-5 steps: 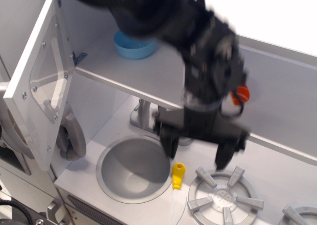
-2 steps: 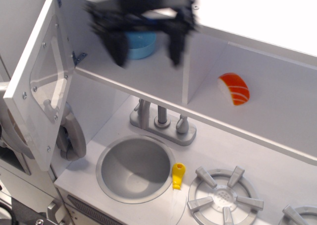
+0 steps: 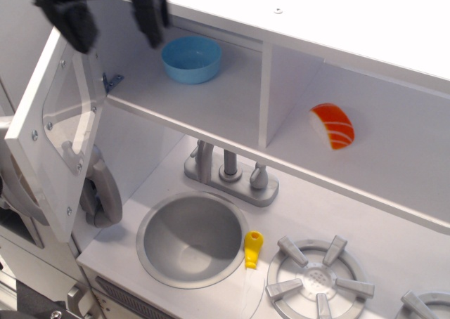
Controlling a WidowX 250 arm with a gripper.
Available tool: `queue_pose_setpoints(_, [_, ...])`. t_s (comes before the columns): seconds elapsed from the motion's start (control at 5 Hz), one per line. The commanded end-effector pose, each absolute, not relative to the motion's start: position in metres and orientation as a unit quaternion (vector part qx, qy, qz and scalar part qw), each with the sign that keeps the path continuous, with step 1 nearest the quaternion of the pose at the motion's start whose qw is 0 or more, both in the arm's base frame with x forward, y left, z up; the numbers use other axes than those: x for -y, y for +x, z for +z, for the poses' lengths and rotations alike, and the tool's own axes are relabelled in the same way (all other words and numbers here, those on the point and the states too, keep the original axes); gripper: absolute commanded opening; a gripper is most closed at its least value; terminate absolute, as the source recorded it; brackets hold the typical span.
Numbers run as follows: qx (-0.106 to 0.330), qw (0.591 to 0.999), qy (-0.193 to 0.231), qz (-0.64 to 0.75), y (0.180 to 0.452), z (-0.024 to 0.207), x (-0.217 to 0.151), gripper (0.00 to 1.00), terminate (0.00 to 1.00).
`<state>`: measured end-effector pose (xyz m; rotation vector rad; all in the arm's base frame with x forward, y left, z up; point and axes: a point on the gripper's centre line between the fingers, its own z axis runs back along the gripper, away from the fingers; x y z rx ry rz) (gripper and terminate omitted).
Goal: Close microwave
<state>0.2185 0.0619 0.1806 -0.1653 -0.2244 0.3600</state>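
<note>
Microwave door wide open at 9 o'clock, nothing closed yet. Pincer at 11 o'clock, fingers apart, empty, above door's top edge.

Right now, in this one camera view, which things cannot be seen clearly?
- Gripper: motion-blurred, its upper part cut off by the top edge; contact with the door cannot be told.
- Door handle and buttons: hidden behind the open door panel.
- Right burner: cut off at the bottom-right corner.
</note>
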Motion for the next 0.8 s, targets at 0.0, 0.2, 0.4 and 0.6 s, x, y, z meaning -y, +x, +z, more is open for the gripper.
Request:
queue_pose_setpoints(0.0, [0.119,0.974,-0.055,0.185,0.2,0.18,-0.113,1.0,0.0])
queue_pose_setpoints(0.2, [0.117,0.973,-0.036,0.194,0.194,0.169,-0.122,1.0,0.0])
queue_pose_setpoints(0.4, [0.11,0.974,-0.011,0.197,0.193,0.155,-0.122,1.0,0.0])
queue_pose_setpoints(0.6, [0.093,0.976,-0.009,0.199,0.193,0.144,-0.118,1.0,0.0])
